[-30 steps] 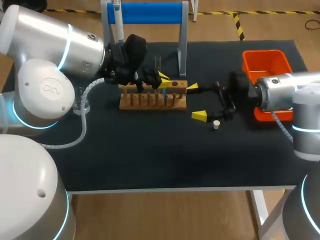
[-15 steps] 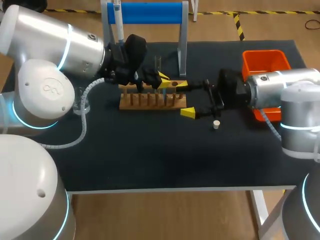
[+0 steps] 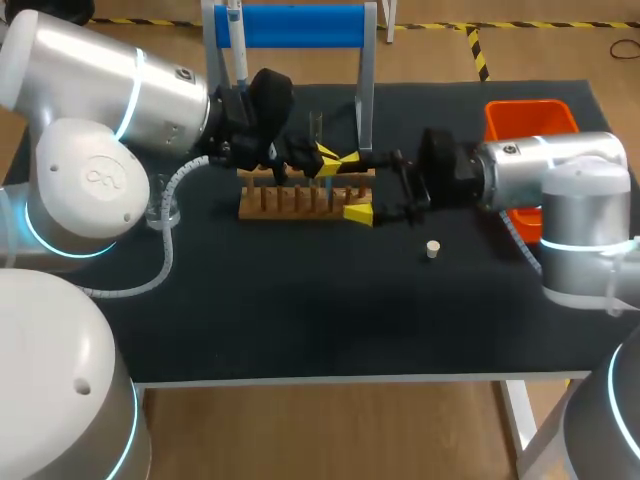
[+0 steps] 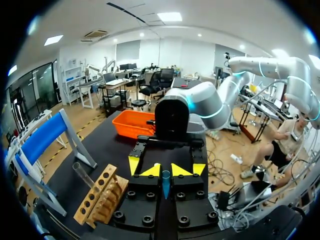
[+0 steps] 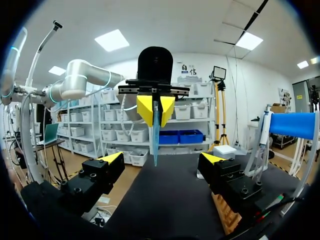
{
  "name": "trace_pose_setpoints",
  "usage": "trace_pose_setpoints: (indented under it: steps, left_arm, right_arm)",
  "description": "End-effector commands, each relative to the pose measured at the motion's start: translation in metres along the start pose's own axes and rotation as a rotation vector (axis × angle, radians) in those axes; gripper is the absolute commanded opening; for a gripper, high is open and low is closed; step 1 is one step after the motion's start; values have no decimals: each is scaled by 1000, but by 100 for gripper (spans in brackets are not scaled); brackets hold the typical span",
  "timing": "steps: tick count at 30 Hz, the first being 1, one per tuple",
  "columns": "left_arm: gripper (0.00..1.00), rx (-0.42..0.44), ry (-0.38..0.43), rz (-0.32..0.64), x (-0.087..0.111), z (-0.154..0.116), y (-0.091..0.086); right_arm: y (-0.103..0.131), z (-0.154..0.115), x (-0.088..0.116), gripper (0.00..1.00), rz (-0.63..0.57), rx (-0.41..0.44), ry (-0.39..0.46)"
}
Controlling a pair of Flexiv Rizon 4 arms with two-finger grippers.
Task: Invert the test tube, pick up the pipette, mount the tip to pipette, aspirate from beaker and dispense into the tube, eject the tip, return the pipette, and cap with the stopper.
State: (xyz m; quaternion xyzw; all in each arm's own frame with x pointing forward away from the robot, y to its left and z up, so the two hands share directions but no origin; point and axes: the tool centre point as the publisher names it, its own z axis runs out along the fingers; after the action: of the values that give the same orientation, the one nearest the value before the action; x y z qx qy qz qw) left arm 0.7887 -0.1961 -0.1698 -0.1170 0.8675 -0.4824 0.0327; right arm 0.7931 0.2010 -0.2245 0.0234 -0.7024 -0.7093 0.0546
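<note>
My left gripper (image 3: 322, 160) hangs over the wooden rack (image 3: 300, 203), shut on a slim blue pipette tip (image 4: 165, 183). The tip (image 5: 155, 136) points down from its yellow fingertips. My right gripper (image 3: 355, 187) stands open at the rack's right end, facing the left gripper (image 5: 155, 107), one finger on each side of the blue tip. A clear test tube (image 4: 82, 174) stands in the rack (image 4: 100, 196). The pipette (image 3: 235, 40) hangs on the blue stand (image 3: 295, 25) behind. A small pale stopper (image 3: 432, 249) lies on the mat, to the right of the rack.
An orange bin (image 3: 528, 118) sits at the back right, partly behind my right arm. A glass beaker (image 3: 165, 212) stands at the left, half hidden by my left arm. The black mat (image 3: 330, 310) lies bare in front of the rack.
My right arm has moved left, away from the stopper, bringing its open fingers up to the rack's right end and the left gripper. The left arm and its tip have not moved.
</note>
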Motion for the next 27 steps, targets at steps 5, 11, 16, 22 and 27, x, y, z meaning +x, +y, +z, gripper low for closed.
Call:
trace_pose_setpoints:
  steps: [5,11,16,22,27]
  left_arm:
    - [0,-6,1,-1,0,0,-1]
    - [0,-6,1,-1,0,0,-1]
    - [0,-6,1,-1,0,0,-1]
    - [0,-6,1,-1,0,0,-1]
    - [0,-6,1,-1,0,0,-1]
  right_arm:
    - [5,9,-2,97,-9,-13,13]
    - [8,15,0,93,-12,-16,19]
    - [10,19,-1,89,-16,-16,21]
    - [12,24,0,84,-12,-17,27]
    - [15,28,0,76,-13,-17,34]
